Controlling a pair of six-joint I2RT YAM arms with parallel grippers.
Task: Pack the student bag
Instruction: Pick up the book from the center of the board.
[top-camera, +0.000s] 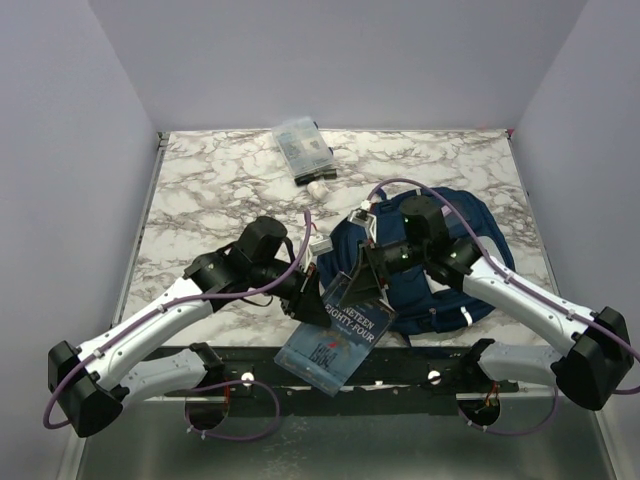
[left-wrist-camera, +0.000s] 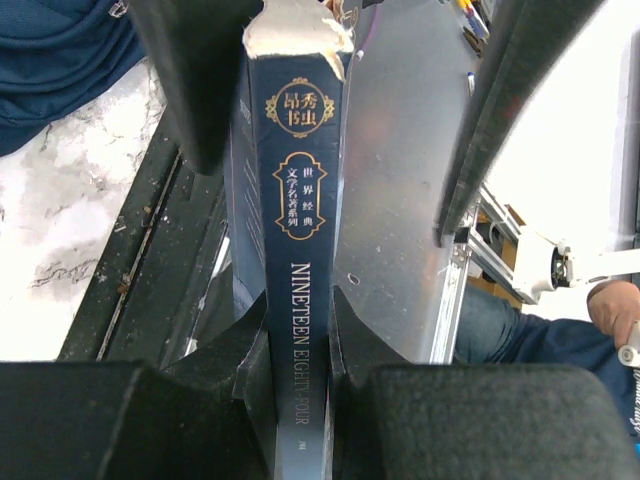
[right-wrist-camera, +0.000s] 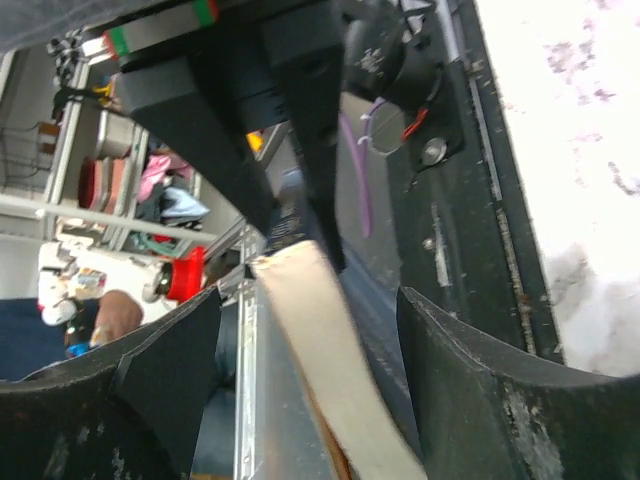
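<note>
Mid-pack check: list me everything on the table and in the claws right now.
Nineteen Eighty-Four book: one, dark blue with cream page edges, held over the table's near edge, left of the bag.
student bag: one, navy blue, right of centre on the table, partly under the right arm.
clear pouch: one, transparent with items inside, far edge, centre.
small white object: one, white, just nearer than the pouch; too small to identify.
table: one, white and grey marble pattern.
left claw: one, black, shut on the book across its spine.
right claw: one, black, open, fingers either side of the book's end with gaps showing.
</note>
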